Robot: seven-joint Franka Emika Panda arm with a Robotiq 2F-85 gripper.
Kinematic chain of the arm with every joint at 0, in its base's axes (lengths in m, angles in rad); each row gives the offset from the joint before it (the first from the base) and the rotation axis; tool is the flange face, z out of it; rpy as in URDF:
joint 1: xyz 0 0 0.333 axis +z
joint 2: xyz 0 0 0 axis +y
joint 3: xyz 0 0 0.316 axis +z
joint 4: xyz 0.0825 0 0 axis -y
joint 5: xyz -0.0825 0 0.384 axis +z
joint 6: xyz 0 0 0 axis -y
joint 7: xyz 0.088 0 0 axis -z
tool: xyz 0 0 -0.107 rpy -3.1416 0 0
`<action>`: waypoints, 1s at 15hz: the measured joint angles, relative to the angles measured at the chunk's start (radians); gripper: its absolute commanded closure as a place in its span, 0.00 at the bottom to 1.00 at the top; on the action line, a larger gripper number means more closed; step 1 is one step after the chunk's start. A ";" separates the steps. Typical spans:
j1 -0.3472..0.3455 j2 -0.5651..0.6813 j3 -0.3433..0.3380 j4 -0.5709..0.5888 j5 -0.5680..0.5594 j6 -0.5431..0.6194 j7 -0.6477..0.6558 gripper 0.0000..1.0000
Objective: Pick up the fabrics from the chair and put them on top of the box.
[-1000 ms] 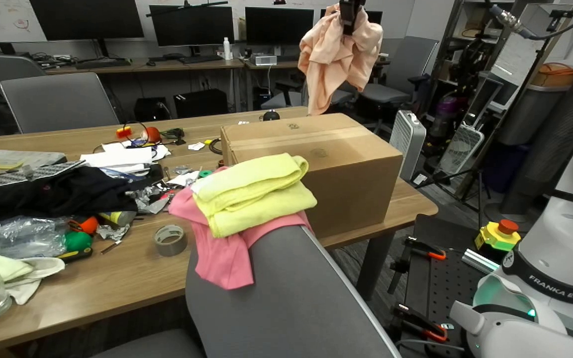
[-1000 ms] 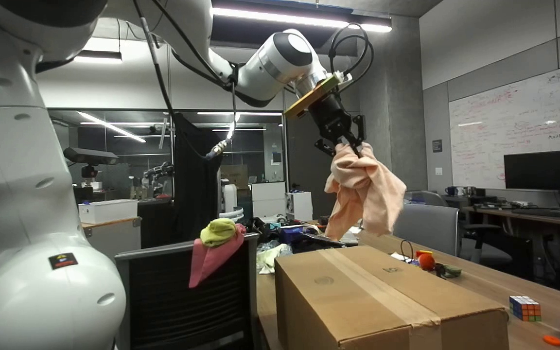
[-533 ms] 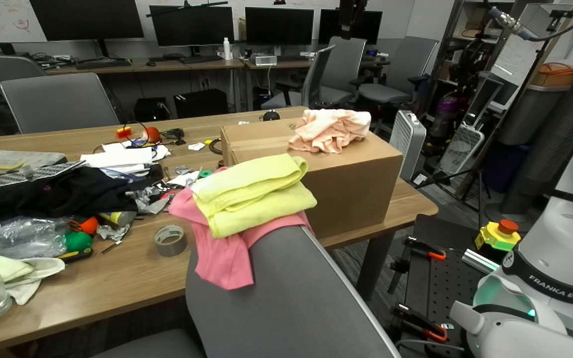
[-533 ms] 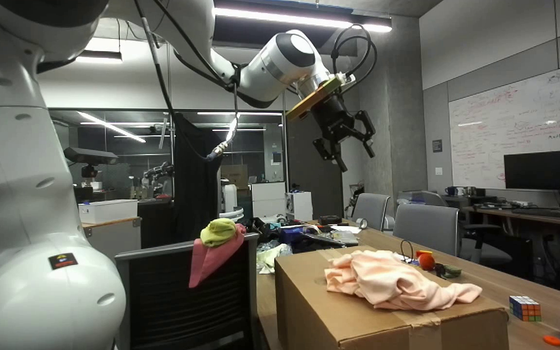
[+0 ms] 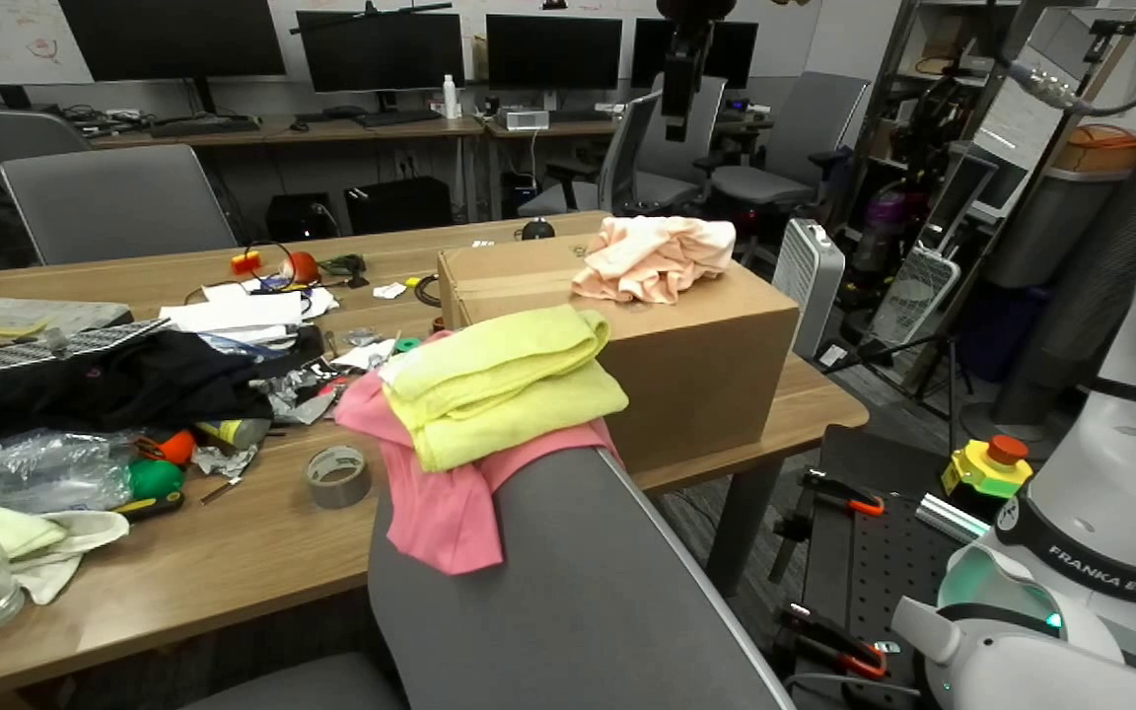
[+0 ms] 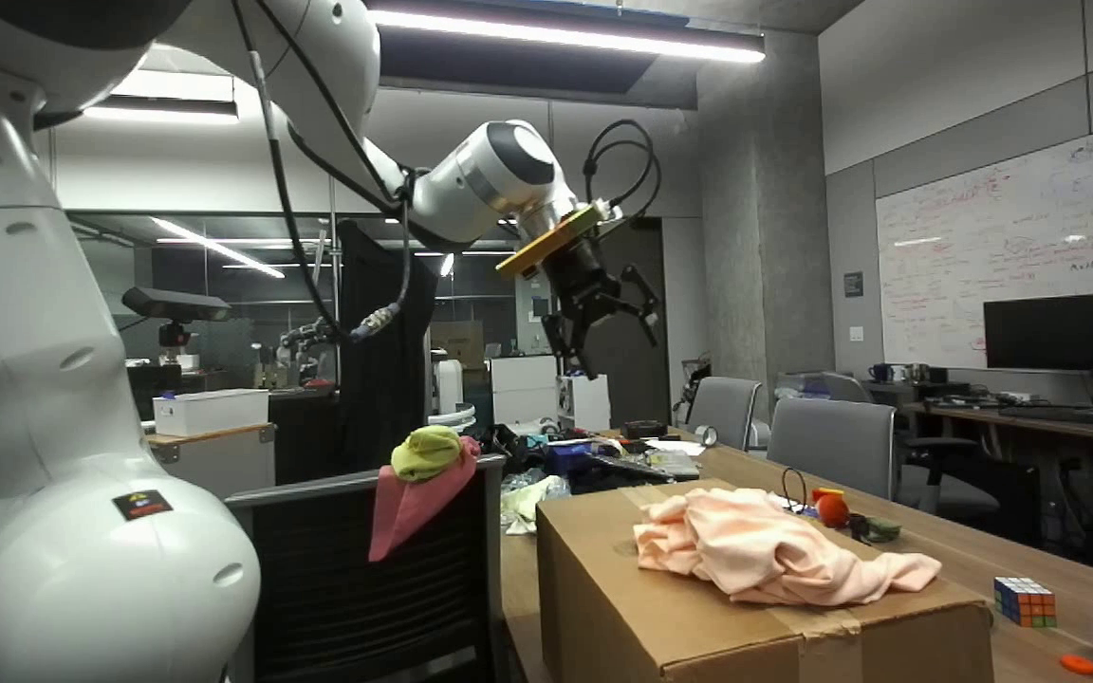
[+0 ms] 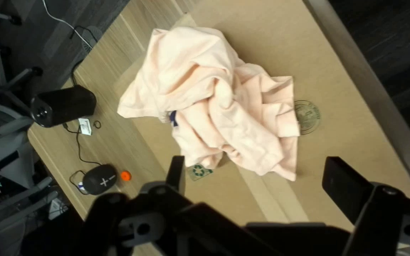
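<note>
Back desk: dark monitors stand along it in a row.
Wooden table: it bears a duct tape roll, a puzzle cube and, near one end, the large cardboard box.
Box top: the peach cloth lies here in a crumpled heap, across part of the packing tape.
Office chair: in both exterior views the pink cloth drapes over its grey backrest, and the folded yellow cloth lies on the pink one.
Gripper: mine, tilted, hanging above the box, well apart from the peach cloth.
Jaws: I hold them spread wide; in the wrist view cardboard and packing tape show between my fingers.
</note>
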 measured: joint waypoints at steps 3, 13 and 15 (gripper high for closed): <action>0.081 -0.038 0.062 -0.072 0.020 0.001 0.000 0.00; 0.276 -0.036 0.128 -0.057 0.434 0.017 -0.042 0.00; 0.283 -0.019 0.128 -0.046 0.500 0.017 -0.065 0.00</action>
